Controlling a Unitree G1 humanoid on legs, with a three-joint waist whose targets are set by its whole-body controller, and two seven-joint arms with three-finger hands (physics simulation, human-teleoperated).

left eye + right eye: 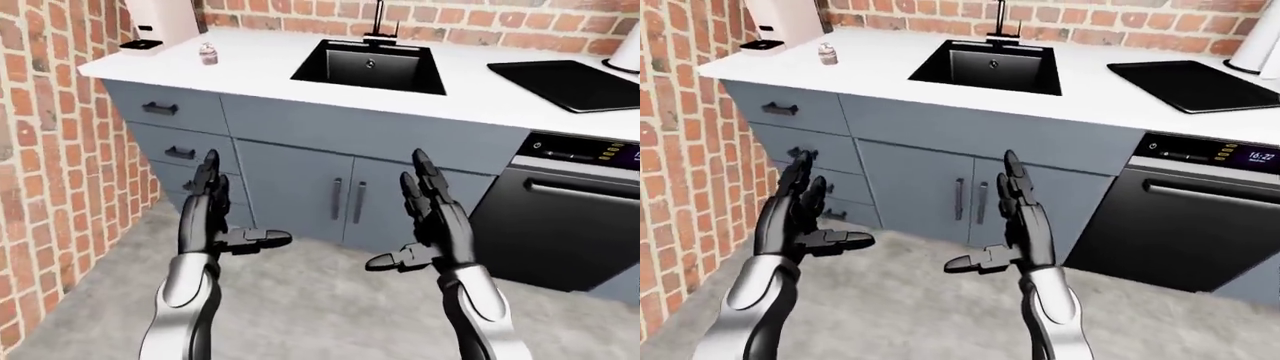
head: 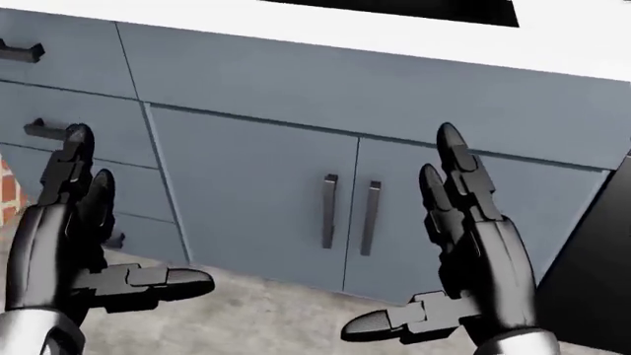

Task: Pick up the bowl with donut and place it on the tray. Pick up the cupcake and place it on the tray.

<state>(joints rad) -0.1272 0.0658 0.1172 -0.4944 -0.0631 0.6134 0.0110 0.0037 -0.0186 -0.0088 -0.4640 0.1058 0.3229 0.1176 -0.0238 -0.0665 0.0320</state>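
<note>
Glossy black left hand (image 1: 212, 217) and right hand (image 1: 432, 225) hang empty, fingers spread. The small frosted cupcake (image 1: 208, 54) sits on the smooth white counter (image 1: 260, 71), left of the square black sink (image 1: 370, 66); flat dark tray (image 1: 570, 82) lies right.

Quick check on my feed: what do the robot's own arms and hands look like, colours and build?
Both match: the left hand and right hand are glossy black, each with three segmented, round-tipped fingers on a blocky palm. Forearms are smooth silver-grey shells. No cables, markings or sleeves visible.

A kitchen: brick walls, white counter (image 1: 260, 67) with black sink (image 1: 370, 66), grey cabinets (image 1: 330, 195), dishwasher (image 1: 560, 217).
</note>
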